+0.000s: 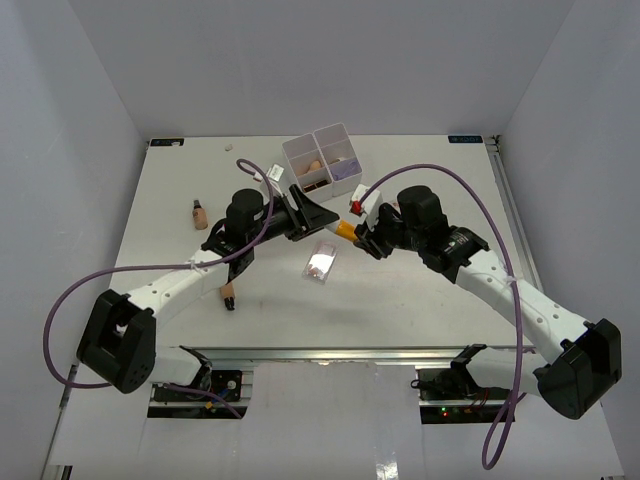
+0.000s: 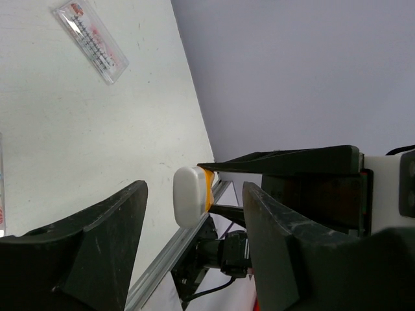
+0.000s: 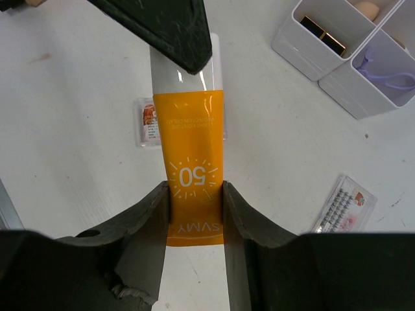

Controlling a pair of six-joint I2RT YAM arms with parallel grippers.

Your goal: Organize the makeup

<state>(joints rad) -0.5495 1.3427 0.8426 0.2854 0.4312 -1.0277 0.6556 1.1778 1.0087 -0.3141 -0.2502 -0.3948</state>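
Right gripper (image 3: 192, 189) clamps the orange tube (image 3: 188, 123) between its 2 fingers (image 3: 146, 220); left gripper (image 2: 194, 189) stands open, jaws either side of the cap (image 2: 188, 197)

the orange tube (image 3: 192, 162) is smooth, glossy plastic. the table (image 3: 71, 84) looks matt white, and the box (image 3: 299, 55) smooth plastic.

The white desk (image 1: 400, 300) carries a white six-compartment box (image 1: 293, 165) standing near the middle of its far edge. A tan bottle (image 1: 200, 214) with a dark cap lies on its side toward the left edge. A clear pink palette (image 1: 321, 263) lies flat near the desk's centre. A small tan-and-dark piece (image 1: 228, 295) lies toward the near edge, left of centre. A white-red packet (image 3: 148, 122) lies flat on the bare surface.
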